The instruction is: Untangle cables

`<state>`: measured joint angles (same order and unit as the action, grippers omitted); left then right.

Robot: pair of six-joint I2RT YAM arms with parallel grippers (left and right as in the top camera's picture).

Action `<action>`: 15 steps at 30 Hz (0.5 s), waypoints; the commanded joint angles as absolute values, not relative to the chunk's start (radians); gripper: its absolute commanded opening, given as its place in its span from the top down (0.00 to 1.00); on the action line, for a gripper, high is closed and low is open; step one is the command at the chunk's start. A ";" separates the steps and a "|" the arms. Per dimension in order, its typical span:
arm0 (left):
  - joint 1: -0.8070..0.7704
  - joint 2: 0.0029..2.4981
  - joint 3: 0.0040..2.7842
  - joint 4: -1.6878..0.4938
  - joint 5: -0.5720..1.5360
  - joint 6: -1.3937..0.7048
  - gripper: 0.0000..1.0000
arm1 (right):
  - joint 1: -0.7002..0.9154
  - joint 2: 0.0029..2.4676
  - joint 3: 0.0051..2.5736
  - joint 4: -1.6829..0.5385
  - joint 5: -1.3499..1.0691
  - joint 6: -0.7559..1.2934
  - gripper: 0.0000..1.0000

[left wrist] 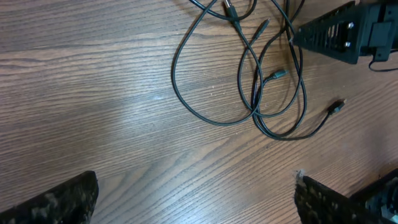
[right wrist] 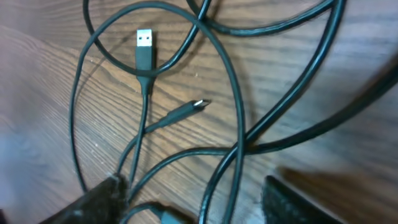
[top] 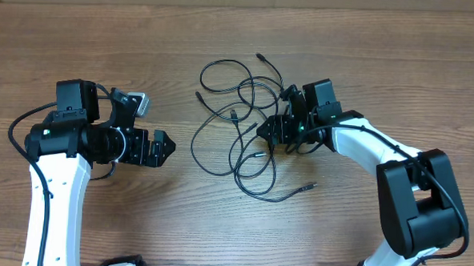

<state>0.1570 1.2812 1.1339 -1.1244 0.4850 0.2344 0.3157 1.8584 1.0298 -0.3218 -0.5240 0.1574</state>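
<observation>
A brown wood-grain worktop fills the overhead view. The right arm, white and black, reaches in from the near right corner toward the middle. The left arm rises from the near left corner and points across toward the right edge.

The cables lie about midway between the left and right edges. They are thin black strands in overlapping loops that cross one another several times. The right arm's wrist sits over the right side of the tangle and hides the strands beneath it.

The left gripper has its jaws wide apart and holds nothing; it is well apart from the nearest loop. The right gripper is down at the tangle's right side, jaws apart. In the right wrist view, several strands run between its fingers, one touching the left finger.

A flat silvery plug lies inside one loop, with a smaller plug tip near it. Another plug end trails loose toward the near edge.
</observation>
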 commanded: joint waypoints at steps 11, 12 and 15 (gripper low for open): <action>0.157 1.283 1.128 -1.121 0.482 0.221 0.00 | 0.320 1.864 1.048 -0.370 -0.640 0.167 0.42; 0.157 1.283 1.128 -1.121 0.482 0.221 0.00 | 0.320 1.864 1.048 -0.366 -0.670 0.167 0.44; 0.157 1.283 1.128 -1.121 0.482 0.221 0.00 | 0.319 1.864 1.048 -0.353 -0.725 0.167 0.50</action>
<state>0.1570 1.2812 1.1339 -1.1244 0.4850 0.2344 0.3168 1.8584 1.0298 -0.3660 -0.6384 0.1684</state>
